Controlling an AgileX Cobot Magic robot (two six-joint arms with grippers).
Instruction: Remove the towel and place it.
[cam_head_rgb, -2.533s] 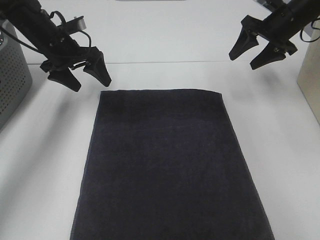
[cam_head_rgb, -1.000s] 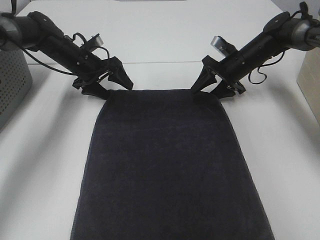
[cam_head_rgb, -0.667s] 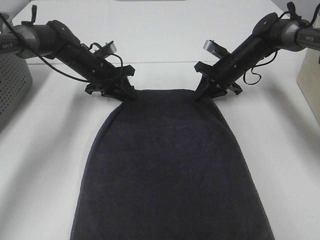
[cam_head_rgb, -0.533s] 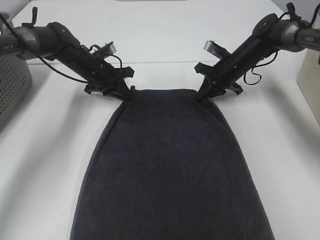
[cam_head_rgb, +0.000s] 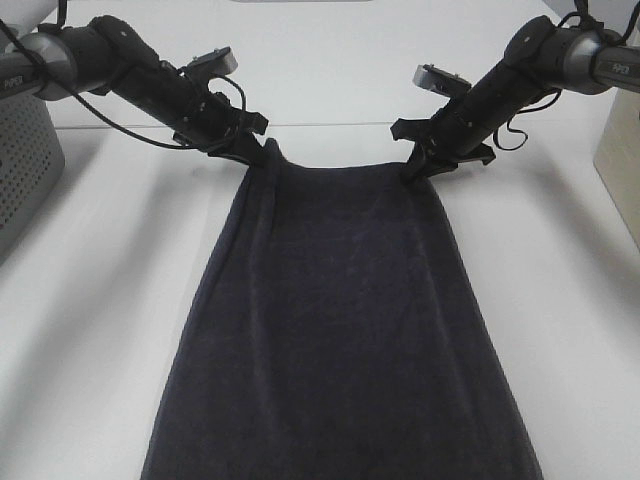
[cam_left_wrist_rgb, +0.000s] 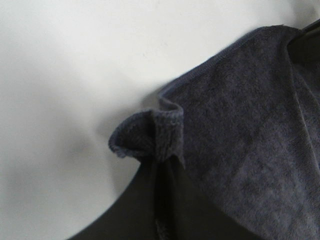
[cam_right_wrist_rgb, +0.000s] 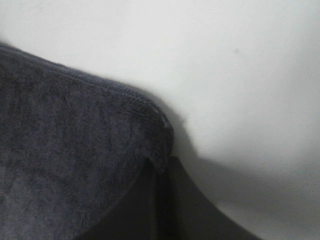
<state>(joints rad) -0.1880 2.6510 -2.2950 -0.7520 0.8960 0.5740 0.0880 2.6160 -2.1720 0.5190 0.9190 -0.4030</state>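
The towel (cam_head_rgb: 340, 320), a large dark navy cloth, lies lengthwise down the middle of the white table (cam_head_rgb: 90, 330). Its two far corners are pinched. My left gripper (cam_head_rgb: 262, 160) is shut on the far left corner. My right gripper (cam_head_rgb: 412, 170) is shut on the far right corner. The left wrist view shows the pinched corner of the towel (cam_left_wrist_rgb: 150, 137) bunched above the closed fingers (cam_left_wrist_rgb: 165, 205). In the right wrist view the towel's hemmed corner (cam_right_wrist_rgb: 150, 140) is clamped between the closed fingers (cam_right_wrist_rgb: 160, 200).
A grey perforated basket (cam_head_rgb: 22, 170) stands at the left edge of the table. A beige box-like object (cam_head_rgb: 622, 160) stands at the right edge. A seam in the tabletop runs across behind the grippers.
Both grippers came down onto the towel's far corners and closed on them. They have only just gripped the corners, and the far end of the towel has narrowed and wrinkled.
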